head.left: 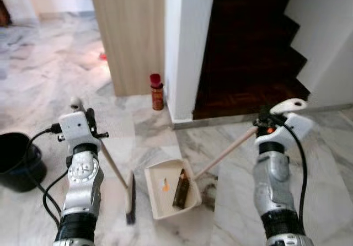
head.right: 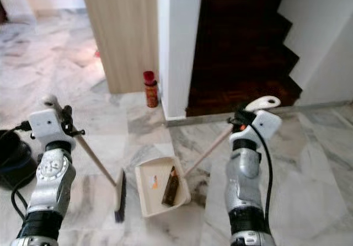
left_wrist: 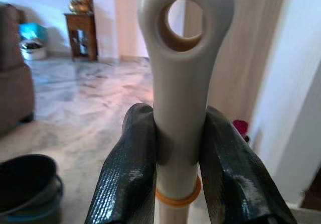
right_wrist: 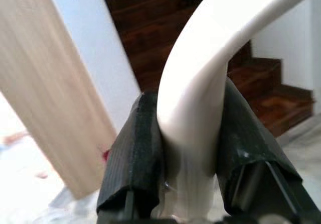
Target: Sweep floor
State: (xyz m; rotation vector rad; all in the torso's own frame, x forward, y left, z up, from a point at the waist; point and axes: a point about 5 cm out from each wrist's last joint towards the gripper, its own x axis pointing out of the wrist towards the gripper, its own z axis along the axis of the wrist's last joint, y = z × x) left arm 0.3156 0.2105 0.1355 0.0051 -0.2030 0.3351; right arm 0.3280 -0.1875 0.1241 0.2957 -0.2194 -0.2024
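Note:
My left gripper is shut on the cream top of a broom handle, whose wooden stick slants down to the black brush head on the marble floor. My right gripper is shut on the white curved handle of a cream dustpan, which lies flat on the floor just right of the brush. Inside the pan lie a dark brown strip and a small orange bit.
A black bucket stands on the floor at my left. A red-capped spray can stands by the wooden panel and white wall corner. Dark wooden stairs rise ahead on the right. Open marble floor stretches to the left.

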